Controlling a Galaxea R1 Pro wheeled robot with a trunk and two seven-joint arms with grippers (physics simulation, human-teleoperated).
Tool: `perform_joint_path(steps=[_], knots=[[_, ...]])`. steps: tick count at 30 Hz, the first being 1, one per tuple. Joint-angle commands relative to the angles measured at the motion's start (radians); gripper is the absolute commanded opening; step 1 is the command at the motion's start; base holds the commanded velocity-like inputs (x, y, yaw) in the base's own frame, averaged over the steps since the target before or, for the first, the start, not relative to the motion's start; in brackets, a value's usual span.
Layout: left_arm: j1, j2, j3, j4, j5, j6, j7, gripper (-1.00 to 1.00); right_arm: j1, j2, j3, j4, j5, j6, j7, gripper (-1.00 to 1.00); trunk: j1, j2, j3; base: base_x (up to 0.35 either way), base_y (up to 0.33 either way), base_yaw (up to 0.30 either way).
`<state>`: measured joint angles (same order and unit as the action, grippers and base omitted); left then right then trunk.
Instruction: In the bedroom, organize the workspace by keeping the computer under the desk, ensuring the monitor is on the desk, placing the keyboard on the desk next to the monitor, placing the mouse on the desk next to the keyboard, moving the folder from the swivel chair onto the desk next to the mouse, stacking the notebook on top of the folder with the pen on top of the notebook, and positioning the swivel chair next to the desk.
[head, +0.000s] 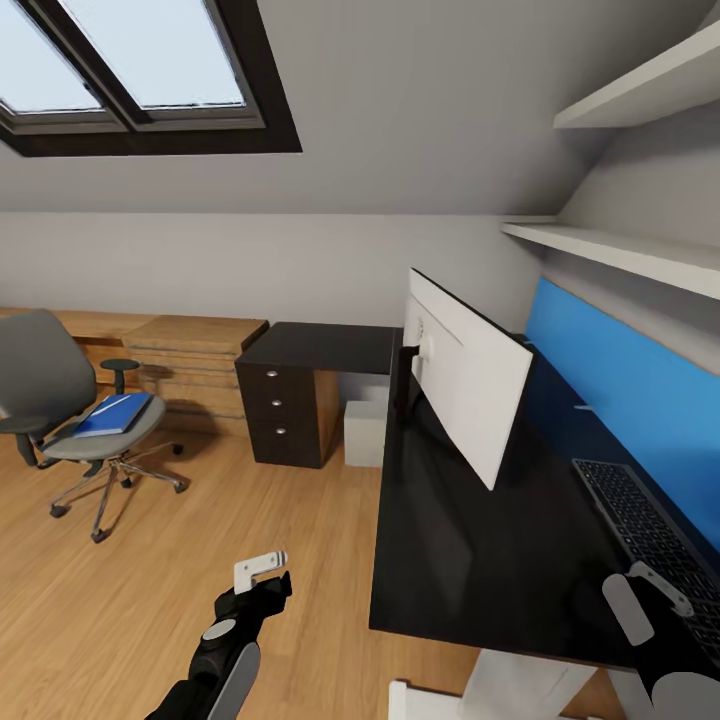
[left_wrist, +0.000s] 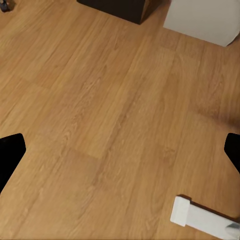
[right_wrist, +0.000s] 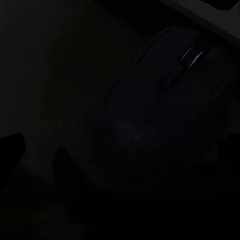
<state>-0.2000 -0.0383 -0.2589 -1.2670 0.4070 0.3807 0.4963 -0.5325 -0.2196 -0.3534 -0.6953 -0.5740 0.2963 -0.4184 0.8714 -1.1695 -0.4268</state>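
The mouse (right_wrist: 165, 100) lies just under our right gripper (head: 650, 600) (jaw state unclear), beside the keyboard (head: 650, 530); left gripper (head: 262, 572) hangs wide, idle.

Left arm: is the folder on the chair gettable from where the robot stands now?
Probably not. The left gripper hangs over bare floor beside the desk; the folder lies on the swivel chair seat across open floor. Nothing blocks it, but the base likely must drive closer.
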Motion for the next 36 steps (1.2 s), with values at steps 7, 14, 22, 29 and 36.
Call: perform_joint_path(steps=[7,14,22,29,36], knots=[[-0.001,0.001,-0.002,-0.001,0.009,0.003,0.008,1.00,0.000,0.000,-0.001,0.000,-0.033,0.000,0.000,1.00,0.000,-0.001,-0.001,0.012,0.000,0.000],[-0.001,0.000,-0.002,-0.001,0.009,0.003,0.008,1.00,0.000,0.000,-0.001,0.000,-0.034,0.000,0.000,1.00,0.000,-0.001,-0.001,0.000,0.000,0.000],[-0.001,0.000,-0.002,-0.001,0.009,0.003,0.008,1.00,0.000,-0.001,-0.020,0.000,-0.033,0.001,0.000,1.00,0.000,-0.001,-0.001,0.000,0.000,0.000],[-0.001,0.000,-0.002,0.000,0.009,0.003,0.008,1.00,0.000,-0.002,-0.031,0.000,-0.033,0.001,-0.001,1.00,0.000,-0.001,-0.001,0.000,0.000,0.000],[-0.001,0.000,-0.003,0.001,0.009,0.003,0.008,1.00,0.000,-0.002,-0.032,0.000,-0.033,0.001,-0.001,1.00,0.000,-0.001,-0.001,0.000,0.000,0.000]])
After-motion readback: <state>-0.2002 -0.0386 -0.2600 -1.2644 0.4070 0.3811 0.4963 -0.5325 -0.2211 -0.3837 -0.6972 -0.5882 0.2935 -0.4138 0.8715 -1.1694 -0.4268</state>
